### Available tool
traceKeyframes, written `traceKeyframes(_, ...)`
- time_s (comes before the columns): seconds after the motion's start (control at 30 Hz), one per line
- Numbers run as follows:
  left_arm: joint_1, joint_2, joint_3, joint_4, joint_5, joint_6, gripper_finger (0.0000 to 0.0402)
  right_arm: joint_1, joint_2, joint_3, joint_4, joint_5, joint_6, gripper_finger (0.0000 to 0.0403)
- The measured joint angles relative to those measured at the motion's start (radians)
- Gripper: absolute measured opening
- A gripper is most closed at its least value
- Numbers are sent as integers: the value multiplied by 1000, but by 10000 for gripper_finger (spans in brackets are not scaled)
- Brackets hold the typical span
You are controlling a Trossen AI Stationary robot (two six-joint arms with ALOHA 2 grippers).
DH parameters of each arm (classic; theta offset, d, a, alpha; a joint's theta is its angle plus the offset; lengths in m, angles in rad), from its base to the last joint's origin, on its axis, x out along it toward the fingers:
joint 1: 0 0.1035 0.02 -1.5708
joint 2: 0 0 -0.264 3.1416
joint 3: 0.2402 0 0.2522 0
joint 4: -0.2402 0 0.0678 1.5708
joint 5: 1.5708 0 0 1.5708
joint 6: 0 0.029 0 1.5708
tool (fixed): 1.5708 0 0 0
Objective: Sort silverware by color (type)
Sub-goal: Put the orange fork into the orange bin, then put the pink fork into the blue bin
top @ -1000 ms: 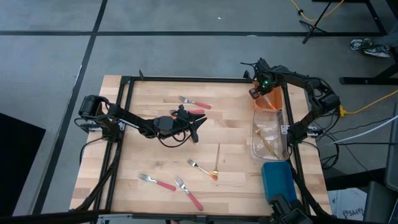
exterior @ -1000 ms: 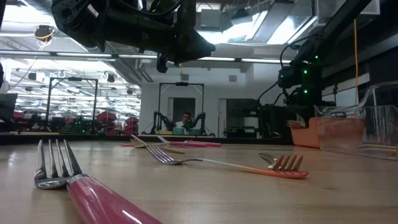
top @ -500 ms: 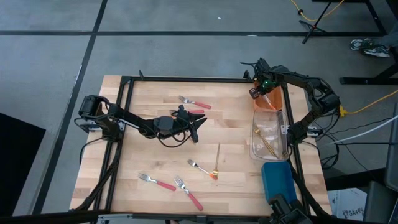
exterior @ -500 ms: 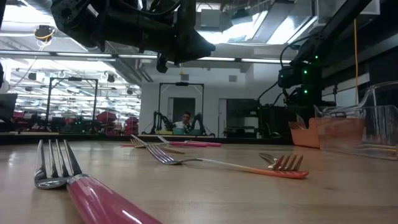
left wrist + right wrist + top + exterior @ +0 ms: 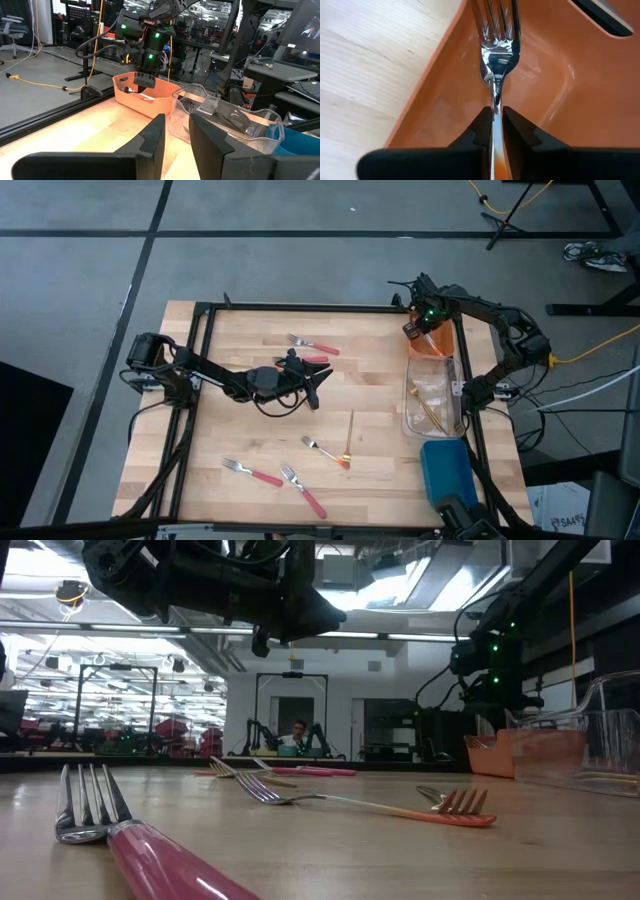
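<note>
A wooden table (image 5: 220, 405) seen from above. At the left, the left pincer (image 5: 318, 385) hangs over the table's middle, its fingers spread and holding nothing. Around it lie loose forks: a pink-handled fork (image 5: 313, 344) toward the far edge, two more pink-handled forks (image 5: 252, 472) near the front edge, an orange-handled fork (image 5: 325, 451) beside a thin gold utensil (image 5: 350, 432). At the right stand an orange bin (image 5: 437, 345), a clear bin (image 5: 432, 405) holding gold pieces, and a blue bin (image 5: 445, 470). The right pincer (image 5: 494, 117) is over the orange bin, pinching the narrow neck of a silver fork (image 5: 496, 52), tines pointing away over the bin floor. These forks look light, rigid and slick; they are likely best gripped across the handle or neck, where the metal is narrow, since flat pieces on wood may slide.
</note>
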Motion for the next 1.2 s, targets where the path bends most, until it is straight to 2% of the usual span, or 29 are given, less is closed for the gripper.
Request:
traceKeyframes(0.53,0,0,0,0,0,0,81,0,-211,0,1,-55,0,35)
traceKeyframes(0.77,0,0,0,0,0,0,82,0,-228,0,-4,-61,0,35)
traceKeyframes(1.03,0,0,0,0,0,1,82,8,-266,0,-4,-187,0,35)
traceKeyframes(1.2,0,0,0,0,0,1,82,70,-333,0,2,-182,0,35)
